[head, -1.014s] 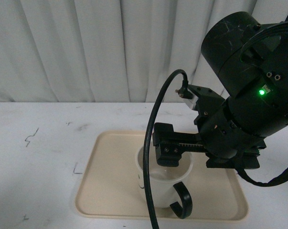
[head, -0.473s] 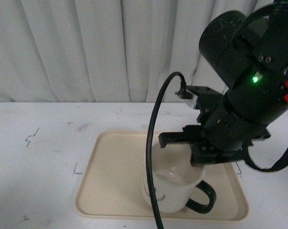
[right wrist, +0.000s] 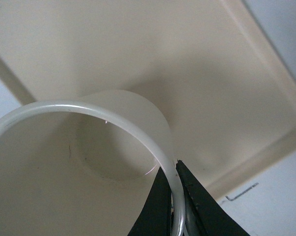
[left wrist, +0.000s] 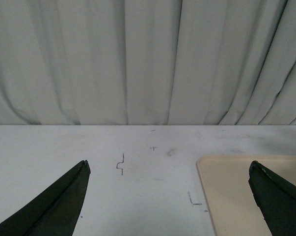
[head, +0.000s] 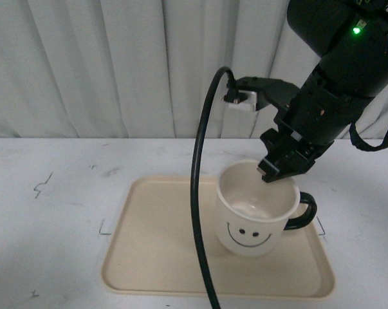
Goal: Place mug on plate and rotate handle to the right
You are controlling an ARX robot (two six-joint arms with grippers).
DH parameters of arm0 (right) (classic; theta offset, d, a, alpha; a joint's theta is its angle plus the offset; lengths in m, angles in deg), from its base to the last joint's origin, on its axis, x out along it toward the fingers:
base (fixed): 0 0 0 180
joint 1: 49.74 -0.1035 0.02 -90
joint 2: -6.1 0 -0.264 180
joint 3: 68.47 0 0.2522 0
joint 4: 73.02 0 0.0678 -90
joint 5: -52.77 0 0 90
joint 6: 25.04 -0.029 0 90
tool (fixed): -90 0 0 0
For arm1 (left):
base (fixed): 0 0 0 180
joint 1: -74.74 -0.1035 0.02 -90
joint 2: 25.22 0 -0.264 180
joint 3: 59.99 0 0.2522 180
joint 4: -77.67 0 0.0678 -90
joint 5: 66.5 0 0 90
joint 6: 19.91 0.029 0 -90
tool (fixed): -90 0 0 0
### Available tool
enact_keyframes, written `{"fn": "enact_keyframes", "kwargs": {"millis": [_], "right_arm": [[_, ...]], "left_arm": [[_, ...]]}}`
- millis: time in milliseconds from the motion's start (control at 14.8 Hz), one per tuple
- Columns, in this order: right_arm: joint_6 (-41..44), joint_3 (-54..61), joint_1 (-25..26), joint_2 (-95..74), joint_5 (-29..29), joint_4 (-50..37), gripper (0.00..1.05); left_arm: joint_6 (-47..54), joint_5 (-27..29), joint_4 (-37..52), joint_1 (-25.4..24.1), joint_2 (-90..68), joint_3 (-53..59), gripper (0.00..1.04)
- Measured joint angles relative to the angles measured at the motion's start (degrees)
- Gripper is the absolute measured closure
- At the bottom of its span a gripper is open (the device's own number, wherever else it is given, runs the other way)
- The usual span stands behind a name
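The mug (head: pixel 248 225), cream-white, is showing its smiley face (head: pixel 249 235) frontward on the right part of the plate (head: pixel 148 257), black handle (head: pixel 304 212) pointing right. The right gripper (head: pixel 277 172) is pinching its rim (right wrist: pixel 113 111); the left gripper (left wrist: pixel 168 164) is gaping, empty.

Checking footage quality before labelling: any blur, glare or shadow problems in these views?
Front view: sharp, evenly lit; a black cable crosses the plate. Right wrist view: the mug rim looks soft, with small glints; its shadow falls on the plate. Left wrist view: clear.
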Motion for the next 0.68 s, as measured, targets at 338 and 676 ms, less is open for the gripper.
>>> {"fn": "enact_keyframes", "kwargs": {"millis": [338, 676], "right_arm": [[11.21, -1.09, -2.60, -2.58, -3.76, 1.38, 1.02], [12.11, -2.29, -5.09, -5.22, -1.60, 1.40, 1.02]], "left_arm": [[0.00, 0.00, 0.00, 0.00, 0.00, 0.00, 0.07], [0.00, 0.00, 0.00, 0.00, 0.00, 0.00, 0.07]]}}
